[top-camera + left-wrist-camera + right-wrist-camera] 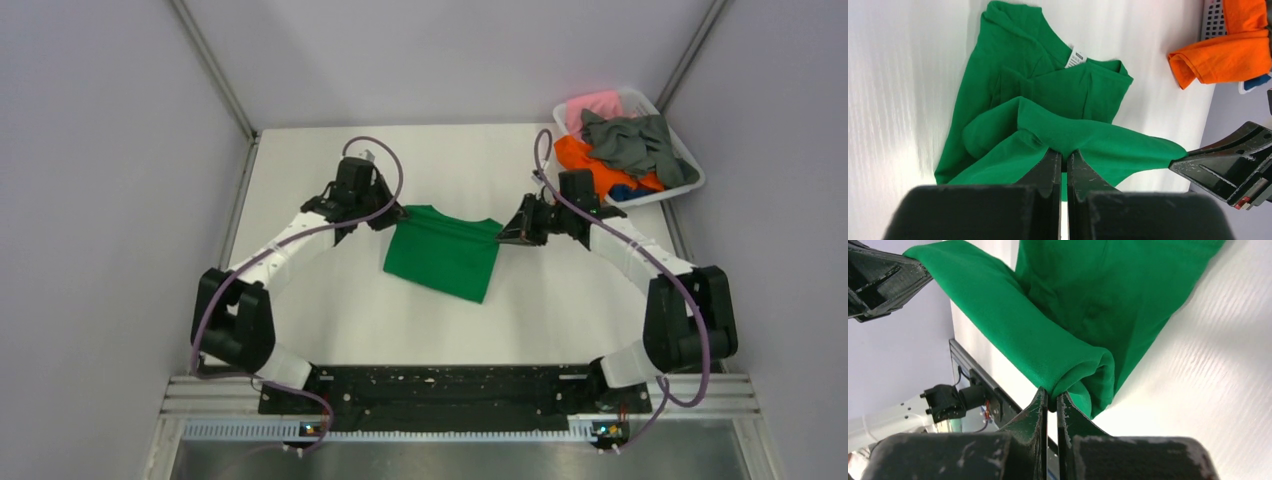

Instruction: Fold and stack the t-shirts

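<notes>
a white counter (pixel 330 305) fills the overhead view. near its middle lies the green t-shirt (pixel 442 258), bright and partly folded into a rough rectangle. most of it rests flat, and one edge is raised off the counter and pulled taut between two robot arms.

up and to the right of the green t-shirt sits a white basket (pixel 700 175) with the other shirts heaped inside. a dark grey tee (pixel 630 140) lies on top, an orange tee (pixel 590 165) spills over the rim toward the green t-shirt, a pink tee (pixel 595 105) shows at the far side, and a scrap of a blue tee (pixel 625 190) peeks out below.

the task looks to be at an early stage. only the first shirt is out and its fold is not finished, no stack exists around the green t-shirt, and four shirts wait in the basket.

the left pincer (pixel 1064 154) is clenched on the left end of the green t-shirt's raised edge. the right pincer (pixel 1052 392) is clenched on the right end.

a small white neck label (pixel 1076 56) shows at the collar, on the flat part. whether the raised edge is the hem or a fold is hard to tell. the sleeves are tucked out of sight. the basket heap is tangled, so anything underneath is hidden.
</notes>
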{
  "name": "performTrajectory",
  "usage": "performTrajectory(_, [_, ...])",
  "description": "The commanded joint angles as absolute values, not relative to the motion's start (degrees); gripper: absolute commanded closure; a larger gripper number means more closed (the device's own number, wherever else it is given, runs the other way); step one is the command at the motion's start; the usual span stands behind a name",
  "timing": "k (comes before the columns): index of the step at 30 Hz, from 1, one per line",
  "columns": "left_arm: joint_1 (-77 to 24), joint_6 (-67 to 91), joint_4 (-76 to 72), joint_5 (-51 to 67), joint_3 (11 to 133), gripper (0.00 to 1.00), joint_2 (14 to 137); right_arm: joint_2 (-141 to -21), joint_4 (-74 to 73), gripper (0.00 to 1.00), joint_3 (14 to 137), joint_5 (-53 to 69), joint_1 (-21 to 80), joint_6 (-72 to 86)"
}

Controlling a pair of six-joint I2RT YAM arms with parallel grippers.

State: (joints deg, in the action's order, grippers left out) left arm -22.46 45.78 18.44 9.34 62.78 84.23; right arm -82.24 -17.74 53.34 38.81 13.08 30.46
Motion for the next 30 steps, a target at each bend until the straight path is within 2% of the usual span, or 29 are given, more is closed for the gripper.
performTrajectory(1, [-20.06,43.47,15.71,7.81,68.47,1.00,89.12,-86.85,-13.55,1.00,57.27,39.49,10.52,28.17])
performTrajectory(15, [-18.10,42.93,20.85,10.86,82.57,1.00,108.51,-102.28,-4.79,1.00,63.12,39.21,8.57,30.45])
performTrajectory(16, [-18.10,43.13,21.42,10.59,83.32,0.98,109.40,-103.57,-4.76,0.98,63.92,39.22,8.49,30.63])
performTrajectory(17, [-18.05,43.23,22.00,10.21,84.07,0.82,110.05,-104.42,-4.58,0.93,64.73,39.20,8.40,31.04])
performTrajectory(19, [-18.01,43.26,22.94,9.66,85.52,0.45,110.91,-105.31,-4.29,0.62,66.54,39.09,8.27,32.15])
performTrajectory(20, [-18.02,43.16,23.54,9.59,86.46,0.14,110.98,-105.29,-4.32,0.49,67.40,39.00,8.24,32.34])
performTrajectory(21, [-18.02,43.02,24.18,9.64,87.23,0.03,110.77,-104.92,-4.62,0.41,68.21,38.84,8.24,32.64])
performTrajectory(25, [-17.97,42.81,24.49,9.28,85.41,0.01,107.22,-100.19,-6.57,0.03,67.60,37.00,8.25,31.82])
performTrajectory(30, [-18.02,40.55,24.48,10.18,78.14,0.01,104.10,-90.27,-8.40,0.01,59.59,34.48,8.26,29.92])
